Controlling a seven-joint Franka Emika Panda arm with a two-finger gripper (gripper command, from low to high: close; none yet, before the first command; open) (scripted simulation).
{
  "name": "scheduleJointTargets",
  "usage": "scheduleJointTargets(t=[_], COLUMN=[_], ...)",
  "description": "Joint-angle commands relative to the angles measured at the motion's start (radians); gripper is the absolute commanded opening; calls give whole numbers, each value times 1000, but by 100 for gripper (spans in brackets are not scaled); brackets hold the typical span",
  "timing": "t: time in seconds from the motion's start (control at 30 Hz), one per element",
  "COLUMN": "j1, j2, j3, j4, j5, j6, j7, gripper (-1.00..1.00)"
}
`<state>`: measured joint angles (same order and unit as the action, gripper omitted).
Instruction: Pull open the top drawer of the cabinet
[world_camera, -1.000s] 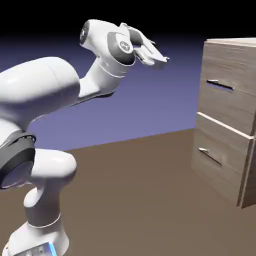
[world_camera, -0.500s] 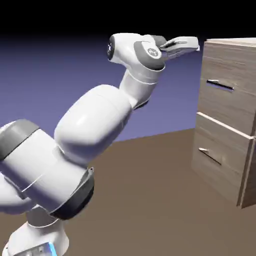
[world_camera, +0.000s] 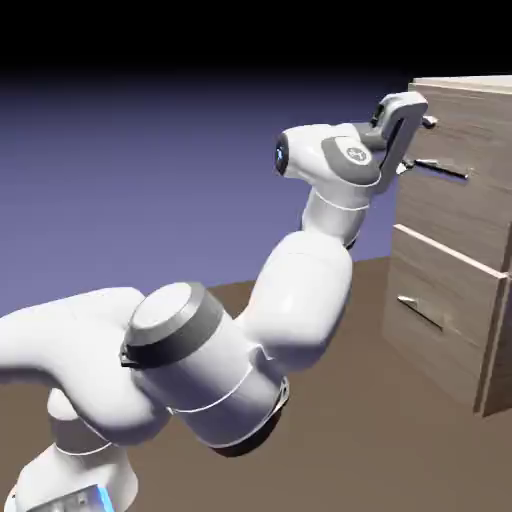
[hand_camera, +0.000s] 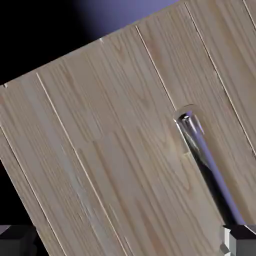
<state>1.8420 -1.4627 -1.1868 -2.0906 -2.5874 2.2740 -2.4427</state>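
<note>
The gripper was spread wide, its two fingertips well apart and nothing pinched between them. In the exterior view one finger stood above the other, both pointing at the cabinet. The lower fingertip was right by the near end of the top drawer's handle; whether they touched could not be told. In the hand view, the shiny bar slanted down to the fingertip at the right edge and met it in the picture.

Directly ahead of the gripper was the top drawer, its wood-grain front closed. The lower drawer was beneath it, below the gripper, also closed, with its own slim handle.

Behind the gripper, the white arm bent down and back toward the exterior view's left, to its base, which was low and well apart from the cabinet.
</note>
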Motion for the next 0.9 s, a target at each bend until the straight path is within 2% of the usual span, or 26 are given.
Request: scheduleJointTargets(t=[0.0, 0.13, 0.2, 0.4, 0.43, 0.87], j1=[25, 125, 129, 250, 250, -20], j2=[-12, -61, -63, -56, -56, -80], j3=[-16, -81, -83, -108, -108, -39], j4=[10, 49, 51, 249, 249, -186], j5=[-35, -177, -182, -197, -197, -148], j6=[-10, -52, -54, 24, 24, -142], j7=[-44, -217, -224, -252, -252, -200], gripper=[0, 0, 0, 0, -100, -100])
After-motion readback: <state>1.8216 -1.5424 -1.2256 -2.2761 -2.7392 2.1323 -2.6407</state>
